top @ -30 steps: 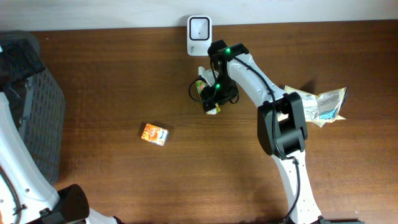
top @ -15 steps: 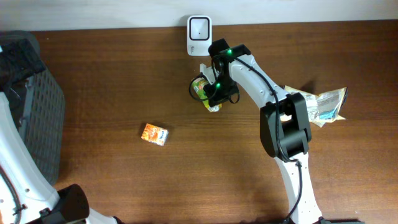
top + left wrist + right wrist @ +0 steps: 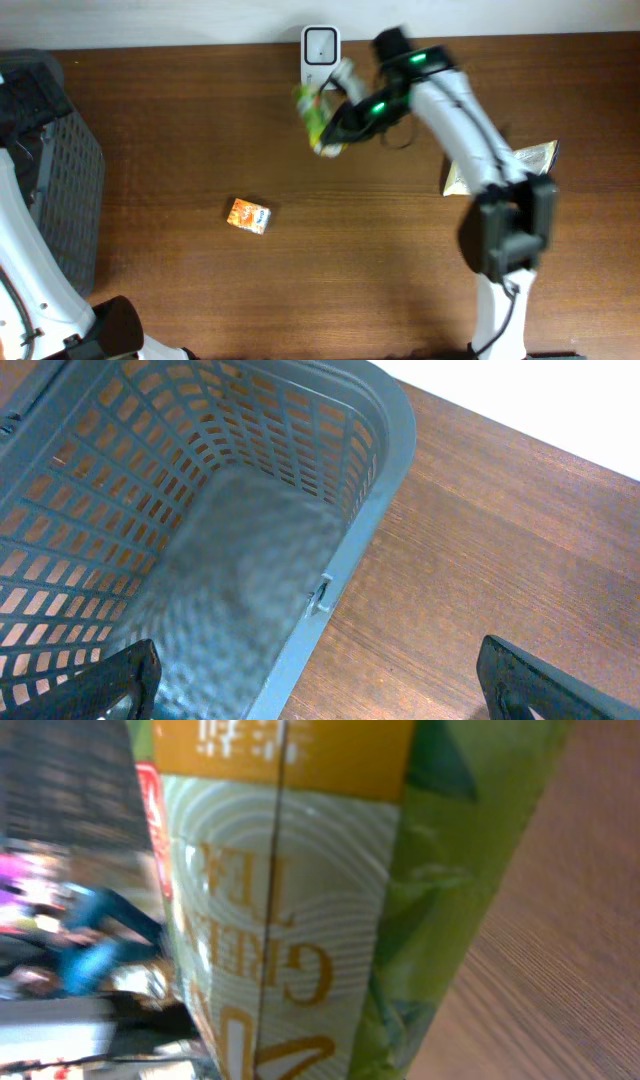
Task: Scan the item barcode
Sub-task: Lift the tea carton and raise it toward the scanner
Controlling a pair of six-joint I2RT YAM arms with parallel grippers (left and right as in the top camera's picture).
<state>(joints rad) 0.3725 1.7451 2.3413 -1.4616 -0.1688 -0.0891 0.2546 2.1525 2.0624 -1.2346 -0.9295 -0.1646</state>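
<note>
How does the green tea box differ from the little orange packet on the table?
The green tea box is gripped in the right tool beside the white scanner; the orange packet lies free on the table, untouched. The tea box is green and yellow and looks longer; the packet is orange and shorter. Both are printed packages.

The overhead camera looks straight down from well above, taking in much of the wooden table (image 3: 180,130) with the grey basket (image 3: 75,180) at its left edge. The left wrist view slants down from close by onto that basket's corner and the wood beside it. The right wrist view sits hard against the green tea packet (image 3: 280,920) — it fills the frame — which overhead shows small, near the far edge.
</note>
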